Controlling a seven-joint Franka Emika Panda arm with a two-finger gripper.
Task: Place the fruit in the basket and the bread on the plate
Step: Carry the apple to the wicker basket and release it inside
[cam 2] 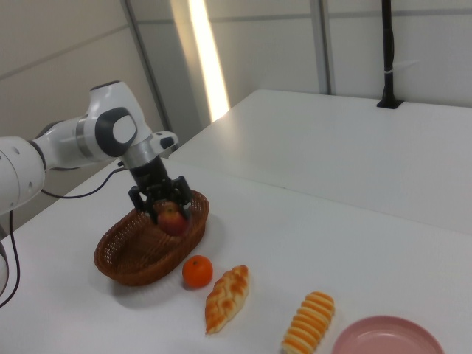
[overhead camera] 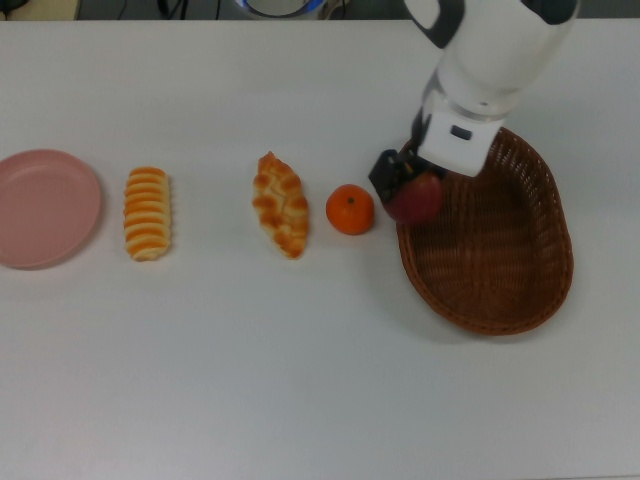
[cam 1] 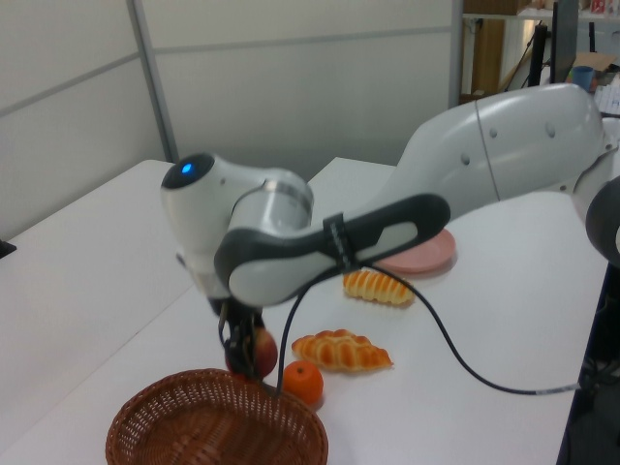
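My gripper (overhead camera: 408, 190) (cam 2: 168, 215) (cam 1: 247, 360) is shut on the dark red apple (overhead camera: 417, 197) (cam 2: 172, 220) (cam 1: 252, 352), held in the air over the near rim of the brown wicker basket (overhead camera: 500, 290) (cam 2: 125, 258) (cam 1: 203, 426). The orange mandarin (overhead camera: 350, 210) (cam 2: 197, 271) (cam 1: 302, 382) lies on the table just outside the basket. Beside it lies the braided loaf (overhead camera: 281, 204) (cam 2: 226, 298) (cam 1: 341, 351), then the striped roll (overhead camera: 147, 213) (cam 2: 307, 321) (cam 1: 378, 287). The pink plate (overhead camera: 45, 207) (cam 2: 387, 338) (cam 1: 426, 254) holds nothing.
The white arm (cam 1: 407, 203) reaches across the table above the bread in the left view, with a black cable (cam 1: 465, 358) hanging from it. A black post (cam 2: 388, 51) stands at the table's far side in the right view.
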